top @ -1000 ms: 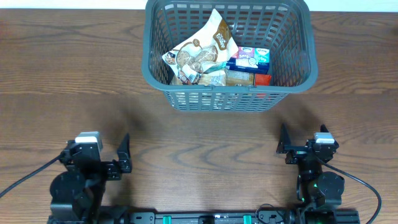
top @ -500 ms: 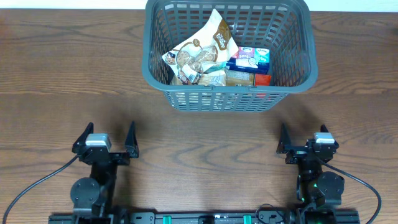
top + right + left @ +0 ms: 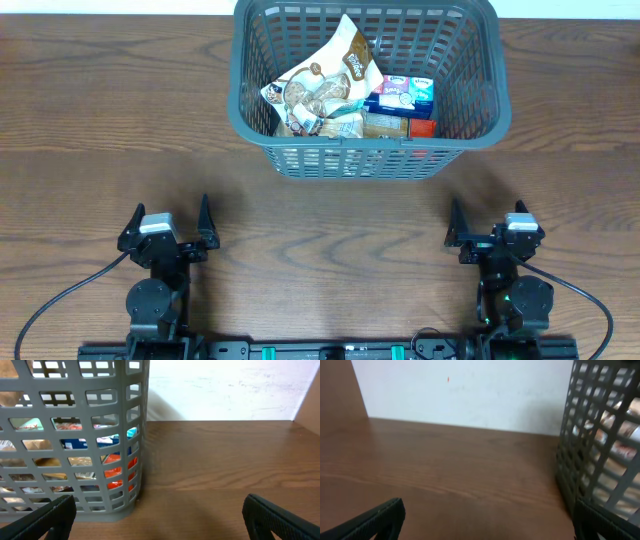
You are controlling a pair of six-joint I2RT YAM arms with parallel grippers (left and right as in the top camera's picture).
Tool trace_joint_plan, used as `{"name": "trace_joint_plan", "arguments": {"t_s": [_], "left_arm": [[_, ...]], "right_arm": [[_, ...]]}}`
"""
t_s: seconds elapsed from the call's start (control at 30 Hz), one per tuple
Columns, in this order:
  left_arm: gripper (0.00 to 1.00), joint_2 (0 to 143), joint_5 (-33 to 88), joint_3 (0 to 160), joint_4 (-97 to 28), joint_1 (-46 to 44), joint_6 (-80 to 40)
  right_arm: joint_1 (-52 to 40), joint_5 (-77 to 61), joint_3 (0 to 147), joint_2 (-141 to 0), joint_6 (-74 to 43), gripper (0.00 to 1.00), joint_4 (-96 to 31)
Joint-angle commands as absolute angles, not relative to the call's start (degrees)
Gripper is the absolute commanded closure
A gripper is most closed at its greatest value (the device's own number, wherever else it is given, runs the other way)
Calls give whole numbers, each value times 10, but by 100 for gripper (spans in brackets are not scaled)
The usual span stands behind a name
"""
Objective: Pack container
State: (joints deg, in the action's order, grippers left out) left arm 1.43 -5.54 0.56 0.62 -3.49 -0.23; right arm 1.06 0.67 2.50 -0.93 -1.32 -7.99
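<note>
Far centre: container with snack packets inside. Near edge: left gripper and right gripper, fingers spread, empty.

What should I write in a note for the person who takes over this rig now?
Left gripper: jaws open, empty, parked at the near edge.
Right gripper: jaws open, empty, parked likewise.
Container: at the far side of the table, centre, holding snack packets.
Done: packets are inside.
Left: no packet shows outside it; packing looks finished, only confirm.
</note>
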Motion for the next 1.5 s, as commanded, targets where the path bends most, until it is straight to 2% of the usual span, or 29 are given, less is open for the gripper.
{"name": "trace_joint_plan", "arguments": {"t_s": [0.0, 0.73, 1.47], "left_arm": [[1, 9, -72, 2, -25, -36, -8], [1, 9, -11, 2, -43, -36, -7], [1, 21, -6, 2, -42, -36, -8]], "right_arm": [[15, 11, 21, -4, -23, 1, -80], [15, 11, 21, -4, -23, 1, -80], [15, 11, 21, -4, -23, 1, -80]]}}
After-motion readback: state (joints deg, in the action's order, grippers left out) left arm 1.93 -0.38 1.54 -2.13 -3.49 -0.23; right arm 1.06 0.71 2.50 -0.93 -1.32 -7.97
